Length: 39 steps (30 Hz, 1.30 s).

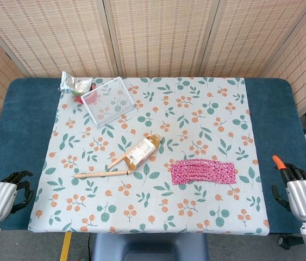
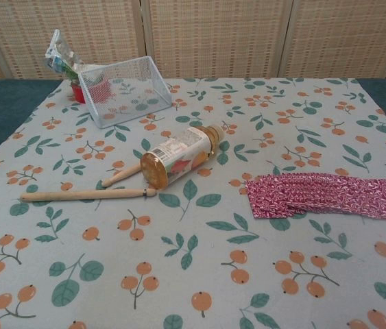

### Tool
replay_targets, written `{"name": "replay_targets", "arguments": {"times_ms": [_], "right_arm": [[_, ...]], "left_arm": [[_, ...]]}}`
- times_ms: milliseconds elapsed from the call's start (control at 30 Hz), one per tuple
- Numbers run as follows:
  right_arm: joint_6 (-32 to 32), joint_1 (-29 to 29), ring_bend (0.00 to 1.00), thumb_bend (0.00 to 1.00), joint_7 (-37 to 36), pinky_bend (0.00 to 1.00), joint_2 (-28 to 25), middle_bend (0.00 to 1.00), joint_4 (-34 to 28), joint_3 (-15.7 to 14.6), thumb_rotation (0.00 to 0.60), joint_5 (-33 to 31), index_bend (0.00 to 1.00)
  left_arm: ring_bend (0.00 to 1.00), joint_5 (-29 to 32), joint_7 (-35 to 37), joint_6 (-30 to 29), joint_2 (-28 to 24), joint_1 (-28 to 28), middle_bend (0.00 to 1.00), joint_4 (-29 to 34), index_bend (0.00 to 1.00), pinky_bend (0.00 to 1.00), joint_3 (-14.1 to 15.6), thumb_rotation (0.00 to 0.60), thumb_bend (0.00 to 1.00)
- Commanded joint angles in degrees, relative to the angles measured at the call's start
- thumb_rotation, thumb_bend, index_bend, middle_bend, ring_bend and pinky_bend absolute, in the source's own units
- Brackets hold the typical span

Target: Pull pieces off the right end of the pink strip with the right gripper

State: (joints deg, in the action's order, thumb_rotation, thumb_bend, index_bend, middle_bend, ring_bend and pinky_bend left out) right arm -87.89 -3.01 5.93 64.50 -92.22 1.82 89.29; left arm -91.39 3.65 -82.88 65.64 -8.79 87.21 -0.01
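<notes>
Since the pink strip [image 1: 203,172] looks light and floppy, my empty, loosely open right hand [image 1: 300,193] should pinch its 3 o'clock end.

Both views are being lit evenly and brightly from overhead, with only faint, soft shadows being cast. Focus is being held sharp throughout; mild edge distortion is being shown in the head view.

Pink strip [image 1: 204,172] [image 2: 328,196] lying flat on floral tablecloth [image 1: 196,119], right of centre, toward near edge. Long axis running left-right. Surface showing shiny pink-and-white pattern, crinkled foil look. Strip appearing as several overlapping pieces joined side by side, edges slightly uneven. Right end lying free, nothing touching it.
</notes>
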Motion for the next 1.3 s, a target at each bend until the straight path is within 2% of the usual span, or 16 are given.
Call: {"name": "replay_targets", "arguments": {"times_ms": [33, 200, 300, 367, 433, 467, 533, 600, 833, 1033, 1300], "right_arm": [[0.38, -0.08, 0.20, 0.41, 0.22, 0.29, -0.21, 0.28, -0.26, -0.08, 0.600, -0.21, 0.00], [2.03, -0.42, 0.20, 0.44, 1.24, 0.29, -0.68, 0.28, -0.66, -0.26, 0.600, -1.01, 0.00], [4.37, -1.00, 0.29, 0.50, 2.54, 0.29, -1.59, 0.34, -1.63, -0.52, 0.600, -2.16, 0.00], [6.17, -1.58, 0.39, 0.58, 4.04, 0.31, -2.21, 0.42, -2.14, -0.73, 0.600, -2.85, 0.00], [8.38, -2.52, 0.49, 0.69, 5.88, 0.38, -2.56, 0.48, -2.26, -0.89, 0.600, -3.45, 0.00], [9.58, -2.99, 0.56, 0.79, 6.55, 0.46, -2.63, 0.52, -2.23, -1.03, 0.600, -3.78, 0.00], [12.79, -4.17, 0.65, 0.93, 7.65, 0.55, -2.73, 0.56, -2.39, -1.31, 0.600, -5.01, 0.00], [15.48, -5.39, 0.70, 0.99, 8.44, 0.62, -2.37, 0.60, -2.04, -1.49, 0.600, -5.73, 0.00], [19.60, -8.56, 0.80, 1.00, 7.12, 0.70, 2.26, 0.67, 3.89, -2.14, 0.600, -3.51, 0.00], [22.70, -11.08, 0.89, 1.00, 2.27, 0.78, 8.15, 0.75, 13.29, -2.78, 0.600, -1.57, 0.00], [26.53, -13.48, 0.91, 1.00, -4.52, 0.80, 11.97, 0.77, 20.82, -3.57, 0.600, -1.23, 0.00]], "left_arm": [[0.31, -0.02, -0.04, -0.07, -0.03, 0.03, 0.30, 0.06, 0.28, 0.57, 0.02, 0.600, 0.65], [0.31, -0.15, -0.41, -0.57, -0.19, 0.27, 0.31, 0.31, 0.28, 0.57, 0.12, 0.600, 0.65], [0.31, -0.12, -0.37, -0.58, -0.25, 0.28, 0.31, 0.50, 0.28, 0.57, 0.16, 0.600, 0.65], [0.31, -0.07, -0.34, -0.45, -0.18, 0.16, 0.31, 0.34, 0.28, 0.57, 0.11, 0.600, 0.65], [0.31, 0.22, -0.48, 0.01, -0.05, -0.03, 0.31, 0.04, 0.28, 0.57, 0.06, 0.600, 0.65], [0.31, 0.39, -0.60, 0.25, -0.03, -0.10, 0.31, -0.01, 0.28, 0.57, 0.05, 0.600, 0.65], [0.31, 0.70, -0.83, 0.79, -0.07, -0.25, 0.31, 0.07, 0.28, 0.57, 0.09, 0.600, 0.65], [0.31, 0.73, -1.10, 0.96, -0.24, -0.23, 0.31, 0.41, 0.28, 0.57, 0.26, 0.600, 0.65], [0.33, 0.46, -1.32, 0.57, -0.64, 0.08, 0.31, 0.68, 0.28, 0.57, 0.64, 0.600, 0.66], [0.33, 1.32, -2.00, 0.19, -0.63, 0.33, 0.31, 1.42, 0.28, 0.57, 0.19, 0.600, 0.66], [0.33, 1.33, -2.63, 1.25, -1.01, 0.03, 0.31, 1.79, 0.28, 0.57, 0.58, 0.600, 0.66]]}}
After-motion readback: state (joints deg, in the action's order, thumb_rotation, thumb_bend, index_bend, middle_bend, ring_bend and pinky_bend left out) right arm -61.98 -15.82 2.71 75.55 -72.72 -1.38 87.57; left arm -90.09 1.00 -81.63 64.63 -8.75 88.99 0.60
